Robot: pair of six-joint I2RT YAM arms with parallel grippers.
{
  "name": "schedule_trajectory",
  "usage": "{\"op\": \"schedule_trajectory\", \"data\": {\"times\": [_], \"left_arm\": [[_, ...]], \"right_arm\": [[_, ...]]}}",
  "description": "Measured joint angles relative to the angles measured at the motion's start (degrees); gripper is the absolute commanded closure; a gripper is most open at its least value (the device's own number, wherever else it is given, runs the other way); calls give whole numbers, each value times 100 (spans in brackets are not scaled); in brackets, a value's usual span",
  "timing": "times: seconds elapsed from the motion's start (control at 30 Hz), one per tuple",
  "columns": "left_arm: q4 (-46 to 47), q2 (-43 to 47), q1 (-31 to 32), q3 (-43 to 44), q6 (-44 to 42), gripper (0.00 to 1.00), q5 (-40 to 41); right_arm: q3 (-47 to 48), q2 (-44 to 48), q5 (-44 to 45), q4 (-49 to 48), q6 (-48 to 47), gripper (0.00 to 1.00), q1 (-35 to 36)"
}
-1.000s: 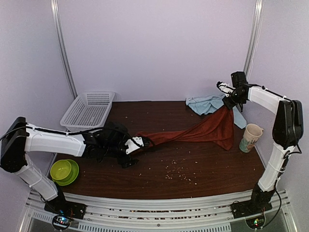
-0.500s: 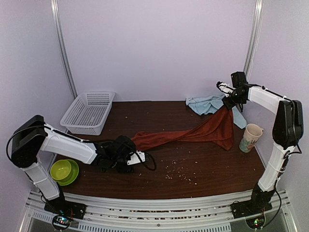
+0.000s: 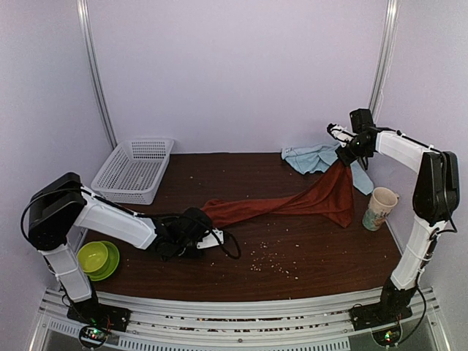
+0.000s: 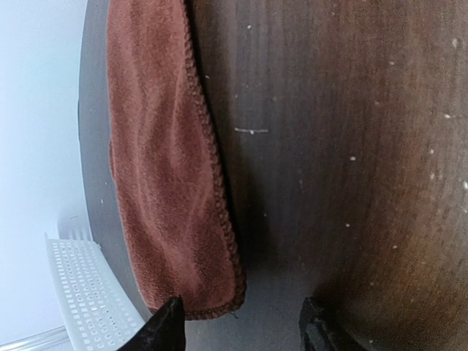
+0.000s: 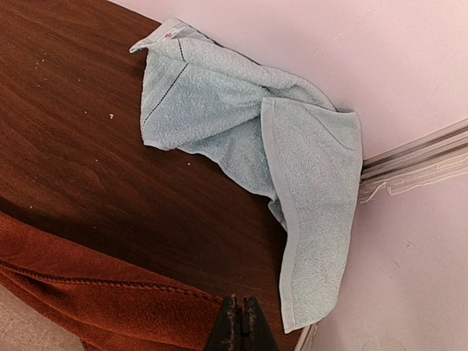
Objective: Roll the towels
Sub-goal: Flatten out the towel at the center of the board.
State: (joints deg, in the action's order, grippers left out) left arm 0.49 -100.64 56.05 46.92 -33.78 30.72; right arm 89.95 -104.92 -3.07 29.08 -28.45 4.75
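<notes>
The left claw (image 4: 240, 325) lies low over the dark brown wooden counter (image 3: 307, 256), released: its two black fingertips (image 4: 167, 323) stand apart with nothing clamped between them. Just ahead of the gap lies the hemmed end of the rust-red cloth towel (image 4: 161, 183), its corner close to one fingertip; whether they touch cannot be told. From that end the towel runs away from the claw in a long, narrow, bunched strip across the counter. To one side of the claw, at the counter's back left corner, is a white plastic mesh basket (image 4: 88, 292). In the top view a round lime-green bowl (image 3: 97, 258) sits behind the claw, near the arm's base. Pale crumbs (image 3: 270, 259) lie scattered on the wood past the claw.

The right claw (image 5: 241, 323) is clenched, its fingertips pressed together, grasping the far end of the rust-red cloth towel and holding it raised above the counter, so that the cloth fans down from the claw to the wood. Just beyond this claw, at the counter's back right corner, the pale light-blue cloth towel (image 5: 241, 110) lies crumpled and folded over itself, one flap reaching the edge by the wall. Below the claw, nearer the arm's base, stands a printed mug.
</notes>
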Motion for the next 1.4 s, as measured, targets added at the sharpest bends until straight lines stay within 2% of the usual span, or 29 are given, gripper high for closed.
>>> {"op": "schedule_trajectory", "data": {"times": [0.03,0.13,0.33,0.47,0.73,0.93,1.13,1.4], "left_arm": [[11,-39,2,31,-9,45,63],[90,-188,4,122,-44,58,227],[153,-385,4,164,-125,75,407],[140,-468,4,164,-131,100,481],[96,-516,-92,175,-7,100,675],[131,127,-229,133,315,100,570],[280,907,-341,74,721,100,-98],[118,1252,-933,76,1561,100,-1453]], "right_arm": [[0,0,-13,7,2,100,0],[0,0,-55,31,22,100,0],[0,0,-105,42,37,100,0],[0,0,-118,74,37,100,0],[-125,90,-120,81,-15,100,0],[-457,393,-120,107,-160,100,0],[-688,640,-234,122,-356,100,0],[-1119,1027,-459,289,-901,100,0]]}}
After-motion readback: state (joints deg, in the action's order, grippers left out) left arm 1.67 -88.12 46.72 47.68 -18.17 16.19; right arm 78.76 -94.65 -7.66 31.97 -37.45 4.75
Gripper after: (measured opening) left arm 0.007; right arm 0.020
